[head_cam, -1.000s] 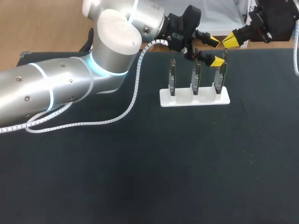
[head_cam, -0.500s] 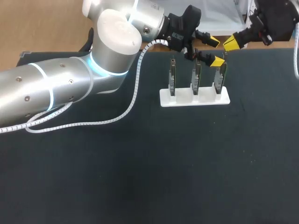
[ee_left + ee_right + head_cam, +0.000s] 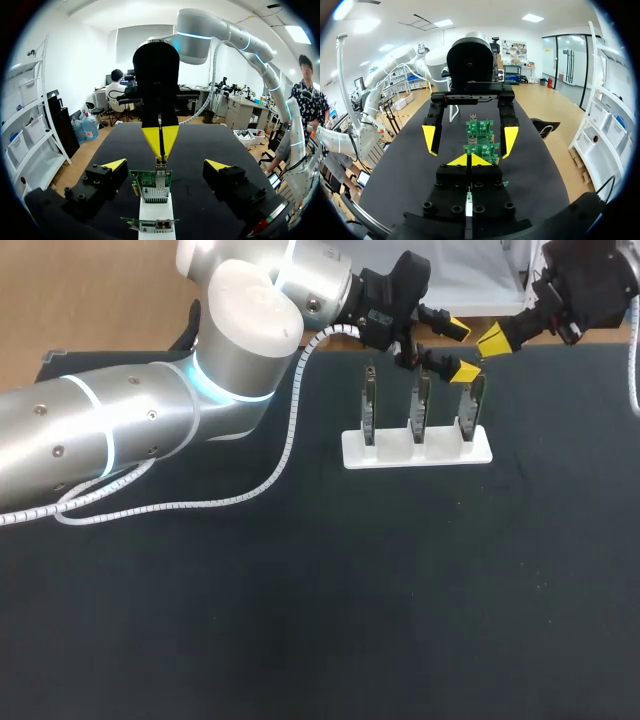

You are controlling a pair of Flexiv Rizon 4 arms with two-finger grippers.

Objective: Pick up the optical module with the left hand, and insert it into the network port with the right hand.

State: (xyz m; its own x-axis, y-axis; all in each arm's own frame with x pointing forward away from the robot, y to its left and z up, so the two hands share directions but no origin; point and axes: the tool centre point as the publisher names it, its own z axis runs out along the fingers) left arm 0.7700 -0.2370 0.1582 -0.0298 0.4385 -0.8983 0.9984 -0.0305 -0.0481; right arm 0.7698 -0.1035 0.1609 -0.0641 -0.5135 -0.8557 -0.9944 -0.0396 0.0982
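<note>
Left jaws gape wide beside the end board (image 3: pixel 472 405) in a white rack (image 3: pixel 416 452) of three. Right jaws pinched tip to tip just over it. Head view gives boards edge-on; left wrist view shows a metal piece (image 3: pixel 161 162) topping it (optical module or port, cannot tell).

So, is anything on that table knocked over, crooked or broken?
Nothing stands out. The three circuit boards stand upright in a row in their white holder, none leaning or fallen, and no damage shows.
</note>
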